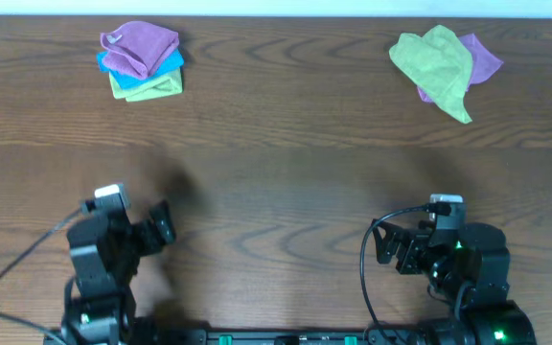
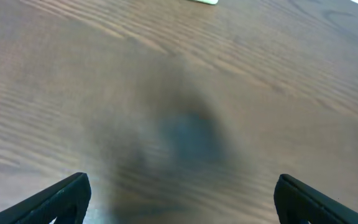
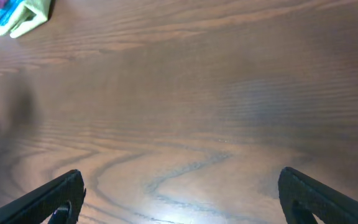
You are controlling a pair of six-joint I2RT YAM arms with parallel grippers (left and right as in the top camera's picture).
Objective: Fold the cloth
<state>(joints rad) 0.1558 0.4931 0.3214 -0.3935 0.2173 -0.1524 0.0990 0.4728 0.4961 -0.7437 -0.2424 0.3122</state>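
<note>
A purple cloth [image 1: 140,48] lies bunched on top of a blue cloth [image 1: 172,63] and a lime-green cloth [image 1: 151,90] at the far left. A second purple cloth [image 1: 483,59] lies at the far right, mostly hidden under a crumpled lime-green cloth [image 1: 436,63]. A small white tag shows on the left purple cloth. My left gripper [image 1: 161,226] is open and empty near the front left, over bare wood [image 2: 179,199]. My right gripper [image 1: 391,251] is open and empty near the front right [image 3: 179,196]. Both are far from the cloths.
The wooden table [image 1: 286,163] fills the view. The left stack's corner shows at the top left of the right wrist view [image 3: 20,14]. A pale green edge [image 2: 204,1] shows at the top of the left wrist view. Cables trail from both arm bases.
</note>
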